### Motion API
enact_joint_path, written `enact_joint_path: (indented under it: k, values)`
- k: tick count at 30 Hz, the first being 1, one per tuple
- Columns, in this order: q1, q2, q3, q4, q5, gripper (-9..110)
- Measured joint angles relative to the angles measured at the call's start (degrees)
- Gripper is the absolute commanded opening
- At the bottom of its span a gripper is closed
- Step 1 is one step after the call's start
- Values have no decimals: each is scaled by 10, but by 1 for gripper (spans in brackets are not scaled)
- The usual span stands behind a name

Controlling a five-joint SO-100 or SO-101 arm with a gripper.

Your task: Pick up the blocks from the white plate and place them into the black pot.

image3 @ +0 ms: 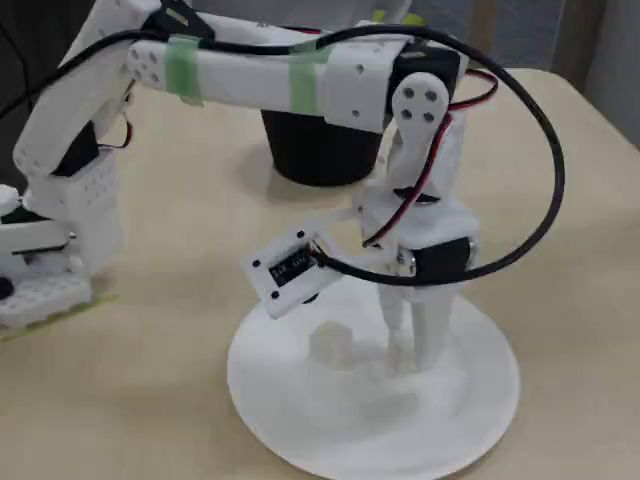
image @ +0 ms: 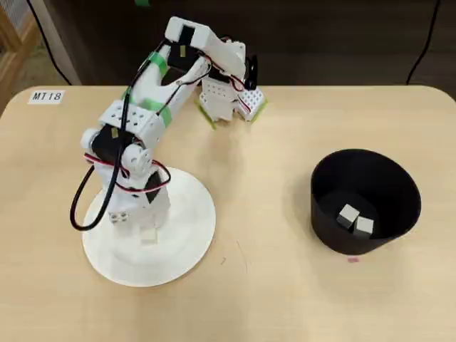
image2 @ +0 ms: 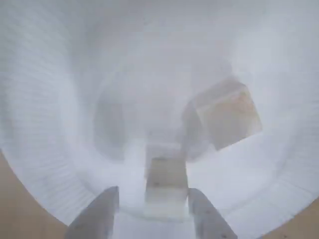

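Note:
My gripper [image2: 153, 191] is down on the white plate [image: 187, 242], open, with one pale block [image2: 167, 185] standing between its fingers [image2: 99, 216]. There is a gap on the block's left side. A second block [image2: 227, 114] lies tilted on the plate farther ahead and to the right; in the fixed view this block [image3: 330, 345] sits just left of the gripper [image3: 415, 352]. From overhead, the gripper [image: 146, 226] is over the plate's middle. The black pot [image: 399, 187] stands at the right and holds two blocks [image: 348, 214].
The arm's base [image: 228, 100] is mounted at the table's far edge, with its cables looping over the plate. A label [image: 47, 96] is stuck near the far left corner. Bare tabletop [image: 263, 214] separates the plate and the pot.

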Motion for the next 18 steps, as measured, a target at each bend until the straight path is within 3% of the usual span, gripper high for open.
enact_joint_path:
  k: [13, 18]
  values:
    - [-18, -30, -5, 0, -24, 17]
    - [-18, -54, -39, 0, -26, 1]
